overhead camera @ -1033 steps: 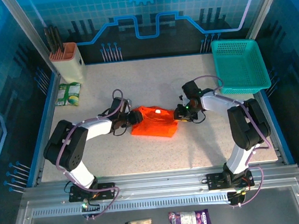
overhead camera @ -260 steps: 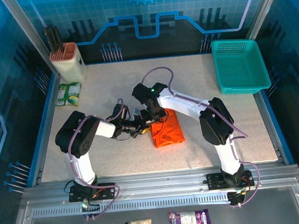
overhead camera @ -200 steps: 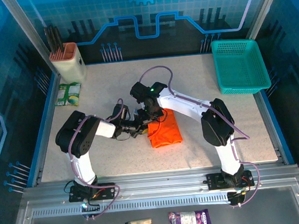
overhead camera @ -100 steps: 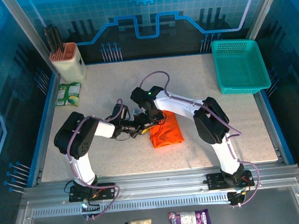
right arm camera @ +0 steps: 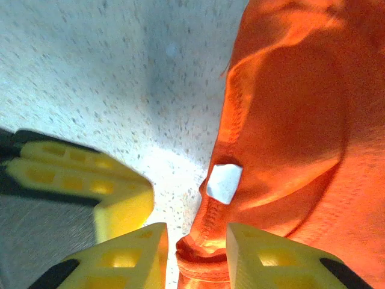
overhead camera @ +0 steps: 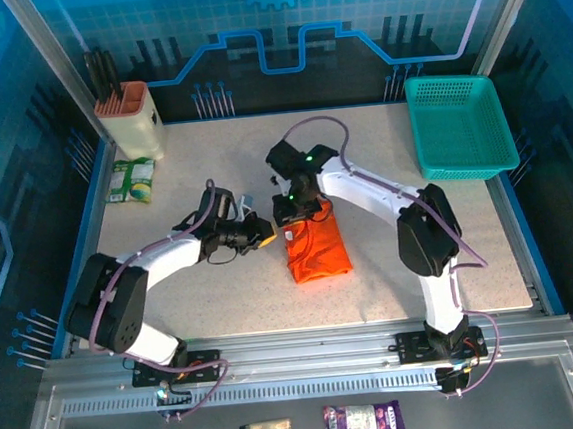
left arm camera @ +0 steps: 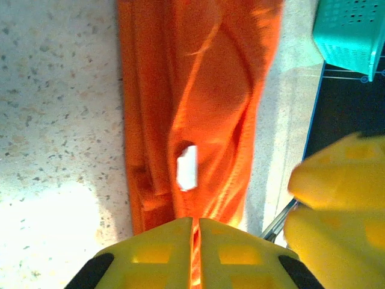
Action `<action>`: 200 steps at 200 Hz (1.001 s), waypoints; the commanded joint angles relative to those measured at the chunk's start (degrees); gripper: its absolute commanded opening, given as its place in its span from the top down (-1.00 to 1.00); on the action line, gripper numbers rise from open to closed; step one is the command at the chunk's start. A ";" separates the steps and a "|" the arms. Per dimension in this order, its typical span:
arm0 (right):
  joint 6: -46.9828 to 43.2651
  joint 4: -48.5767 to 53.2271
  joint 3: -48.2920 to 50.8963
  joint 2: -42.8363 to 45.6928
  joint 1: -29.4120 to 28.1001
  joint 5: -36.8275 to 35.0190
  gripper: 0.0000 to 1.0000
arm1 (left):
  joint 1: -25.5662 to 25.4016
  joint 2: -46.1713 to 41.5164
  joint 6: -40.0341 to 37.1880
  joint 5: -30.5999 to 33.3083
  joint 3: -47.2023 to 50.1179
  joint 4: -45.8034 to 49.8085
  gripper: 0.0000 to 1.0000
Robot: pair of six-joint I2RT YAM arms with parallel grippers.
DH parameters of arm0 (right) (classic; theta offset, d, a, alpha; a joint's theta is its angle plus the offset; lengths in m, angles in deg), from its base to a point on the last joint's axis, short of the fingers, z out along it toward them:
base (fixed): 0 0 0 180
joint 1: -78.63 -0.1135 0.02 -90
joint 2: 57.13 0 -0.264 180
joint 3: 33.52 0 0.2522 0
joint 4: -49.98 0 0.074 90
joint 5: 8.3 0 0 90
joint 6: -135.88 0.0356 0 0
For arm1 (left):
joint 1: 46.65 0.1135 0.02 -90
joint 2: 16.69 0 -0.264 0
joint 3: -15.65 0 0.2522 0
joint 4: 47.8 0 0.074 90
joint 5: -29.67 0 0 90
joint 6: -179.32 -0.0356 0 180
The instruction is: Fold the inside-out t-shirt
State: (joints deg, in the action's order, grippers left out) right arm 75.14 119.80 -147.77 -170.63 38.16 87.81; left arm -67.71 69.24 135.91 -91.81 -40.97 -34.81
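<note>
Scanning L→R on top cam: knife block (overhead camera: 129, 116), green pkt (overhead camera: 130, 180), inside-out t-shirt (overhead camera: 318, 252) folded mid-table, teal basket (overhead camera: 460, 127) far R. Wrist cams add its white tag (left arm camera: 187, 167). The left gripper (left arm camera: 195, 224) is nearly closed, empty, in the air left of the shirt, and the right gripper (right arm camera: 197, 233) is partly apart above the shirt.

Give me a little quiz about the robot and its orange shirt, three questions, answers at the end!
1. Pick one: the orange t-shirt is A) spread flat, B) folded into a narrow bundle, C) hanging from an arm.
2. True or false: the teal basket stands in the far right corner of the table.
3. What small white thing shows on the t-shirt in the wrist views?
Key: 1 B; 2 true; 3 a label.
</note>
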 commanded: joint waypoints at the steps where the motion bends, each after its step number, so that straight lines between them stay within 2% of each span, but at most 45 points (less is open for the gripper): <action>1: -2.28 -2.06 1.71 2.39 3.67 4.22 0.34 | -1.79 -2.84 -3.68 2.36 -3.87 9.91 0.79; 34: -4.67 -5.83 4.07 -0.33 10.41 12.15 0.35 | -8.81 -0.67 -4.21 3.70 -10.26 13.91 0.81; 80: -9.28 -6.11 -0.30 -9.39 15.28 20.77 0.44 | -17.79 7.22 0.25 2.68 -13.93 6.88 0.86; 109: -9.73 -6.96 -1.48 -13.22 16.72 22.68 0.48 | -20.63 13.26 1.58 1.11 -14.95 5.00 0.88; 148: -8.65 -7.73 2.18 -12.24 19.17 17.88 0.52 | -19.13 14.90 -0.89 4.87 -12.76 8.14 0.91; 200: -6.36 -11.38 17.87 -0.34 22.55 15.34 0.51 | -11.22 14.77 -6.66 5.05 -12.74 13.27 0.93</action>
State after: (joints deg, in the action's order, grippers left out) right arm 67.51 109.37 -136.14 -178.45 59.49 104.79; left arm -82.33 84.04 134.07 -87.37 -53.42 -26.44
